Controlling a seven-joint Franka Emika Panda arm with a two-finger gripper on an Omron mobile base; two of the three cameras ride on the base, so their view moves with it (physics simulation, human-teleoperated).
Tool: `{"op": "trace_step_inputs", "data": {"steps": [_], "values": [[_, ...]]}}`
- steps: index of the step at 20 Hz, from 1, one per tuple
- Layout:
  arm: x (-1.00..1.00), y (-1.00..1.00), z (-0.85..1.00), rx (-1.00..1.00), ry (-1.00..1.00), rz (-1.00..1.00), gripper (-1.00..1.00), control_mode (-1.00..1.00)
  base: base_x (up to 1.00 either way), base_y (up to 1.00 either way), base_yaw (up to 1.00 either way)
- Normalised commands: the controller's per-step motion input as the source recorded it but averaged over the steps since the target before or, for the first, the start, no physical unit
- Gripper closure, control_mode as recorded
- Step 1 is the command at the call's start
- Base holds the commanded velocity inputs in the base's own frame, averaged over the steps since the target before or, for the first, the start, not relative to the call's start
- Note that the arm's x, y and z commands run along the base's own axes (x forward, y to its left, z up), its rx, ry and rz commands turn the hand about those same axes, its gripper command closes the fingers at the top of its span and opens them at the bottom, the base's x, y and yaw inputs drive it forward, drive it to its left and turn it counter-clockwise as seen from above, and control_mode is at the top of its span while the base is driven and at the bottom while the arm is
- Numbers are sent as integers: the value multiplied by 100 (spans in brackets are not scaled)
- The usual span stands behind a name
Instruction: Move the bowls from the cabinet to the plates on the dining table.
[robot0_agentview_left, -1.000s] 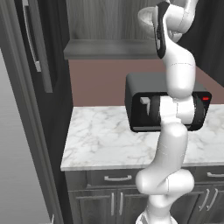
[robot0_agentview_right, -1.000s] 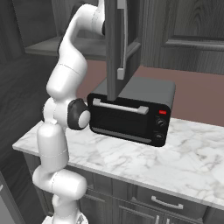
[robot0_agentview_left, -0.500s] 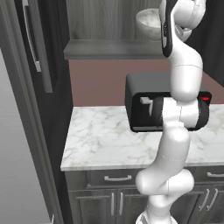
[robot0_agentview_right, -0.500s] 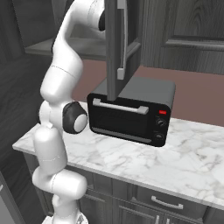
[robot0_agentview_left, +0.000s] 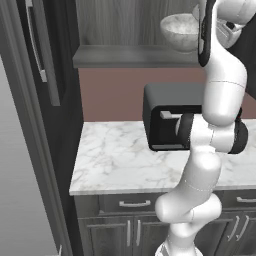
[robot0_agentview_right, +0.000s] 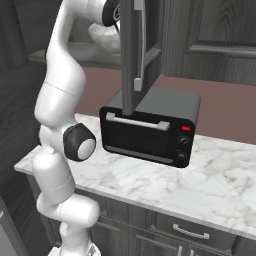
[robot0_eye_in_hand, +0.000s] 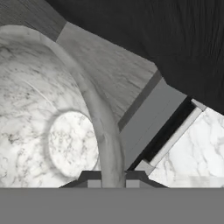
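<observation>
A grey-white marbled bowl (robot0_agentview_left: 177, 30) sits at the front of the open cabinet's shelf (robot0_agentview_left: 130, 56). In the hand view its rim (robot0_eye_in_hand: 103, 131) runs down between my two finger tips, and my gripper (robot0_eye_in_hand: 113, 177) is shut on it, with the bowl's round inside (robot0_eye_in_hand: 52, 135) to the left. From the right base view the bowl (robot0_agentview_right: 102, 36) peeks out between my upper arm and the cabinet's open door (robot0_agentview_right: 131, 55). I cannot tell if the bowl rests on the shelf or hangs just above it. The plates and the dining table are out of view.
A black toaster oven (robot0_agentview_left: 167, 122) (robot0_agentview_right: 150, 131) stands on the marble worktop (robot0_agentview_left: 120, 162) right under the shelf. The open door's silver bar handle (robot0_agentview_right: 141, 47) hangs above the oven. A tall dark unit with a long handle (robot0_agentview_left: 37, 47) rises at the left.
My upper arm has swung to the right, uncovering the marbled bowl on the shelf edge. The bowl has come a little rightward with the hand. The gripper stays shut.
</observation>
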Motion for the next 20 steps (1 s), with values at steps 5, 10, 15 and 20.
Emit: {"op": "trace_step_inputs", "data": {"steps": [5,10,15,20], "values": [[-100,1,0,-5,0,9,100,-100,0,0,0],[-100,22,-4,-10,0,8,100,-100,0,0,0],[-100,43,-18,-18,0,7,100,-100,0,0,0],[-98,52,-30,-21,-1,6,100,-100,0,0,0]]}}
